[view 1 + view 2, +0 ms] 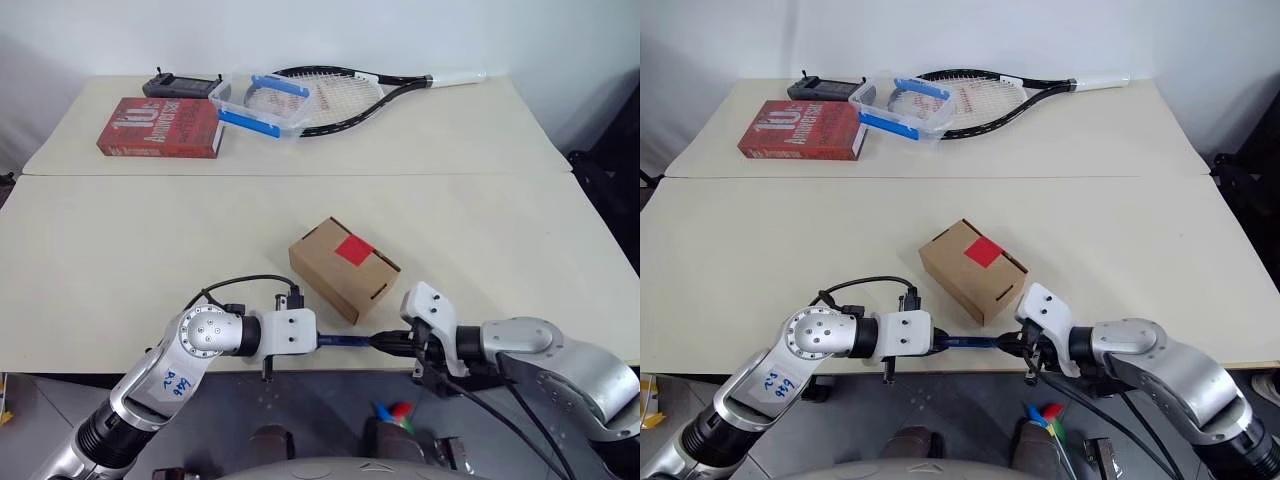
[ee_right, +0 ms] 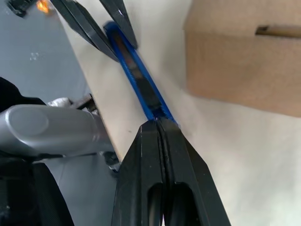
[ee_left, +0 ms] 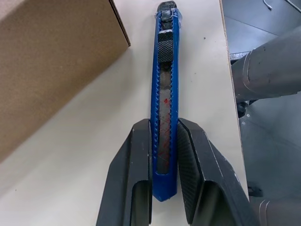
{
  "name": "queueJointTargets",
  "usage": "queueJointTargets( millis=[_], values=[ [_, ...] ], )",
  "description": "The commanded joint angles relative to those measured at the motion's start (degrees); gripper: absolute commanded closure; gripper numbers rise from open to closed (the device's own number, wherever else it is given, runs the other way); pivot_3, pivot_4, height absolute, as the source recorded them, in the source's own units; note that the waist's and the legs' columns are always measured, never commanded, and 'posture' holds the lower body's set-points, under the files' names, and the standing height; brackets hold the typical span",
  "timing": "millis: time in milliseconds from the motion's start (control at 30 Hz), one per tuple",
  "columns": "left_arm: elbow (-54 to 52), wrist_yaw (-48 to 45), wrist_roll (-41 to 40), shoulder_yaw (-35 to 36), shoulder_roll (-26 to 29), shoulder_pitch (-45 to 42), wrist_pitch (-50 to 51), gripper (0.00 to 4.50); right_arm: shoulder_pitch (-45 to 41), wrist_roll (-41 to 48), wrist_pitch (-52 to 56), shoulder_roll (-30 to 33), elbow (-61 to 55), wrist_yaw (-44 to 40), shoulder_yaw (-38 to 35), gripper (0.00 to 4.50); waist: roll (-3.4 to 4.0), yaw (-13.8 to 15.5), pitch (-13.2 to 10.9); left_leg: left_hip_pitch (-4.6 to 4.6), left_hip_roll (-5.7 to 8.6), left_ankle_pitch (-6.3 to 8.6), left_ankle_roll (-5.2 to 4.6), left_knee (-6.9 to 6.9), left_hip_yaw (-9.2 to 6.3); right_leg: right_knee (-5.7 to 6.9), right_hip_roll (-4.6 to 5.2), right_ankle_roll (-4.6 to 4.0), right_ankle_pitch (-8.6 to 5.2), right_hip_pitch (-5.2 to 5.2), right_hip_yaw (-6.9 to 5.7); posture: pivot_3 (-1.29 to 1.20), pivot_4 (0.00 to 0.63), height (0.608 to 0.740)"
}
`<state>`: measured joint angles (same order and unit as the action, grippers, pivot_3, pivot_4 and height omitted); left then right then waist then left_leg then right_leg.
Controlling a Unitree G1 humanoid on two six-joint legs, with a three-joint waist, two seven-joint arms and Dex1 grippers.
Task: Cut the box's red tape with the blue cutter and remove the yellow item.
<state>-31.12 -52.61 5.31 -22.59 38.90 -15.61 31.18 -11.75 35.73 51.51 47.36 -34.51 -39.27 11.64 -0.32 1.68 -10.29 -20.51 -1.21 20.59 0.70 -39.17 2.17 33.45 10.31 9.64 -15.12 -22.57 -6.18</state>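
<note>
The small brown cardboard box (image 1: 343, 268) sits near the centre of the head view, on the pale table (image 1: 120, 250), a little above the two grippers. Its flaps are down and the small bright red square of tape (image 1: 354, 250) on its top looks whole, so the cutting is not yet done. The yellow item cannot be seen; I judge it is inside the closed box.

The slim blue cutter (image 1: 348, 340) is at the lower middle of the frame, just below the box, along the near edge of the table and level between the two arms. The left gripper (image 3: 163, 146) clamps one end of it between its two black fingers (image 3: 136, 155). The right gripper (image 2: 157, 129) has its fingers pressed together at the other end, and they seem to pinch the tip of the cutter.

So the tool is in hand, shared by both grippers, maybe to pass it over or to push out the blade. What is left: cut the tape, open the flaps, take out the yellow item.
</note>
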Motion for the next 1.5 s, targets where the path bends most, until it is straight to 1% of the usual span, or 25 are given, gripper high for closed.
queueJointTargets(
  millis=[33, 567, 733, 800, 833, 900, 933, 967, 1033, 1067, 1100, 1133, 1200, 1267, 1333, 1367, 1400, 1433, 1467, 1500],
  values=[
    [0.25, 0.41, 1.16, -2.28, 0.08, 0.53, 1.9, 4.09, -1.93, -2.34, -1.19, -1.83, 1.78, -1.01, 2.58, 4.47, 0.03, -0.02, 0.02, 0.0, 0.0, 0.0, 0.0, -0.01, 0.0, 0.0, 0.0, 0.0, 0.0, 0.0, 0.0, 0.0, 0.15, 0.74],
    [-1.17, 1.3, 0.8, -3.29, -0.74, -0.74, 5.49, 4.09, -6.83, -8.55, -2.6, -12.04, 5.74, -1.36, 10.45, 4.47, 0.04, -0.03, 0.06, 0.04, 0.01, 0.0, 0.0, -0.02, 0.0, 0.04, 0.0, 0.0, 0.0, 0.03, 0.0, 0.0, 0.15, 0.74],
    [-0.72, 1.25, 0.7, -3.44, -1.09, -1.69, 6.13, 4.09, -5.89, -9.69, -3.61, -13.5, 5.54, -2.18, 11.77, 4.47, 0.04, 0.01, 0.07, 0.04, 0.02, 0.0, 0.0, -0.02, -0.01, 0.05, 0.0, 0.0, 0.0, 0.04, 0.01, 0.0, 0.15, 0.74],
    [-0.97, 1.33, 0.55, -2.92, -0.97, -1.55, 5.23, 4.09, -4.88, -8.77, -3.44, -13.91, 4.86, -1.88, 9.85, 4.47, 0.04, 0.02, 0.08, 0.04, 0.02, 0.0, 0.0, -0.02, -0.01, 0.05, 0.0, 0.0, 0.0, 0.04, 0.01, 0.0, 0.15, 0.74],
    [-0.78, 1.6, 1.05, -2.15, -0.01, -0.88, 0.93, 4.09, -3.95, -7.0, -2.85, -14.39, 3.91, -1.12, 6.72, 4.47, 0.04, 0.06, 0.07, 0.04, 0.02, 0.0, 0.0, -0.02, -0.01, 0.06, 0.01, 0.0, 0.0, 0.04, 0.01, 0.0, 0.15, 0.74],
    [0.83, 3.47, 1.31, 0.69, 1.13, 1.29, -11.19, 4.09, -2.09, -1.09, 0.06, -15.18, 1.39, -0.38, -0.51, 4.47, 0.04, -0.02, 0.07, -0.01, 0.01, 0.0, 0.0, -0.02, -0.02, 0.04, 0.0, 0.0, 0.0, 0.01, 0.0, 0.0, 0.15, 0.74],
    [1.75, 4.26, 0.52, 2.62, 1.39, 2.99, -15.86, 4.09, -1.25, 2.88, 2.68, -15.29, 0.01, 0.15, -4.48, 4.47, 0.04, -0.13, 0.06, -0.02, 0.01, 0.01, -0.01, -0.02, 0.0, 0.03, 0.01, 0.0, 0.0, -0.01, 0.0, 0.0, 0.15, 0.74],
    [2.67, 4.77, -0.16, 3.9, 1.4, 4.22, -18.83, 4.09, -0.76, 5.45, 4.51, -15.35, -0.8, 0.56, -6.78, 4.47, 0.04, -0.15, 0.05, -0.04, 0.01, 0.02, -0.02, -0.02, 0.0, 0.02, 0.02, 0.0, 0.0, -0.04, 0.0, 0.0, 0.15, 0.74],
    [4.83, 5.0, -1.69, 7.2, 2.5, 7.6, -27.5, 4.09, 0.13, 14.4, 8.74, -14.8, -3.57, 1.89, -13.66, 4.13, 0.06, -0.35, 0.04, -0.1, -0.01, 0.04, 0.0, -0.02, 0.0, 0.03, 0.01, -0.01, 0.01, -0.11, -0.02, 0.0, 0.15, 0.74],
    [5.85, 4.58, -3.07, 9.38, 3.41, 9.83, -32.74, 4.09, 1.33, 21.76, 10.82, -12.78, -5.26, 1.93, -18.0, 3.92, 0.06, -0.4, 0.04, -0.11, -0.07, 0.05, 0.02, 0.0, 0.0, 0.03, 0.0, -0.01, 0.0, -0.14, -0.06, 0.0, 0.15, 0.74],
    [6.65, 4.23, -4.09, 10.92, 4.0, 11.39, -36.51, 4.09, 2.14, 27.29, 12.47, -11.28, -6.42, 2.23, -21.13, 3.63, 0.1, -0.32, 0.02, -0.1, -0.14, 0.07, 0.07, -0.01, 0.0, 0.04, -0.05, -0.02, 0.0, -0.14, -0.1, 0.0, 0.15, 0.74],
    [7.24, 4.11, -5.4, 12.8, 4.24, 12.83, -41.02, 4.09, 3.47, 33.56, 14.52, -8.93, -6.56, 5.29, -24.56, 3.29, 0.12, -0.3, 0.01, -0.12, -0.18, 0.09, 0.08, 0.01, -0.01, 0.01, -0.07, -0.03, -0.01, -0.14, -0.15, 0.0, 0.15, 0.74],
    [8.22, 4.82, -7.07, 15.57, 3.81, 13.75, -48.72, 4.09, 6.02, 44.53, 16.72, -3.03, -5.65, 12.29, -28.57, 2.68, 0.12, -0.08, 0.01, -0.12, -0.22, 0.15, 0.07, 0.02, -0.01, 0.0, -0.08, -0.05, -0.02, -0.14, -0.2, 0.0, 0.15, 0.74],
    [9.5, 5.46, -6.98, 16.38, 3.22, 13.46, -53.67, 4.09, 7.74, 53.86, 15.56, 1.32, -4.2, 19.11, -29.07, 2.01, 0.1, 0.17, 0.0, -0.14, -0.2, 0.18, 0.02, -0.04, 0.0, -0.03, -0.04, -0.06, -0.01, -0.09, -0.26, 0.0, 0.15, 0.74],
    [9.9, 6.08, -7.47, 16.47, 1.96, 12.28, -54.22, 4.09, 8.51, 63.22, 12.32, 5.19, -2.66, 27.41, -26.95, 1.41, 0.1, 0.0, 0.0, -0.1, -0.2, 0.19, 0.01, -0.06, 0.06, -0.08, -0.04, -0.08, 0.01, -0.03, -0.29, 0.0, 0.15, 0.74],
    [9.97, 6.31, -7.49, 16.25, 1.35, 11.53, -53.88, 4.09, 8.5, 67.47, 10.06, 6.17, -2.24, 31.09, -25.68, 1.0, 0.1, -0.08, 0.0, -0.08, -0.2, 0.19, 0.01, -0.06, 0.1, -0.07, -0.04, -0.07, 0.01, -0.03, -0.29, 0.0, 0.15, 0.74],
    [10.04, 6.58, -7.33, 16.06, 0.67, 10.69, -54.07, 4.09, 8.42, 72.33, 7.38, 7.24, -1.94, 34.93, -23.94, 0.74, 0.08, -0.12, 0.0, -0.06, -0.22, 0.19, 0.02, -0.06, 0.12, -0.04, -0.05, -0.07, 0.01, -0.03, -0.31, 0.0, 0.15, 0.74],
    [10.14, 6.69, -6.77, 15.6, 0.07, 9.64, -54.43, 4.09, 7.66, 75.19, 5.15, 7.36, -2.0, 37.51, -22.23, 0.34, 0.09, -0.14, 0.0, -0.06, -0.23, 0.18, 0.03, -0.06, 0.12, -0.03, -0.06, -0.07, 0.01, -0.03, -0.34, 0.0, 0.15, 0.74],
    [10.34, 6.77, -6.14, 15.17, -0.43, 8.77, -54.41, 4.09, 6.8, 76.69, 3.46, 7.38, -2.08, 39.47, -20.63, 0.05, 0.08, -0.22, 0.0, -0.04, -0.24, 0.17, 0.04, -0.07, 0.12, -0.02, -0.06, -0.06, 0.01, -0.03, -0.36, 0.0, 0.15, 0.74],
    [10.61, 6.9, -5.8, 14.84, -1.01, 7.98, -54.6, 4.09, 5.89, 77.27, 2.24, 7.29, -2.19, 40.74, -19.12, 0.01, 0.08, -0.29, 0.0, -0.03, -0.25, 0.17, 0.04, -0.06, 0.13, -0.01, -0.07, -0.06, 0.01, -0.03, -0.36, 0.0, 0.15, 0.74]
  ],
)
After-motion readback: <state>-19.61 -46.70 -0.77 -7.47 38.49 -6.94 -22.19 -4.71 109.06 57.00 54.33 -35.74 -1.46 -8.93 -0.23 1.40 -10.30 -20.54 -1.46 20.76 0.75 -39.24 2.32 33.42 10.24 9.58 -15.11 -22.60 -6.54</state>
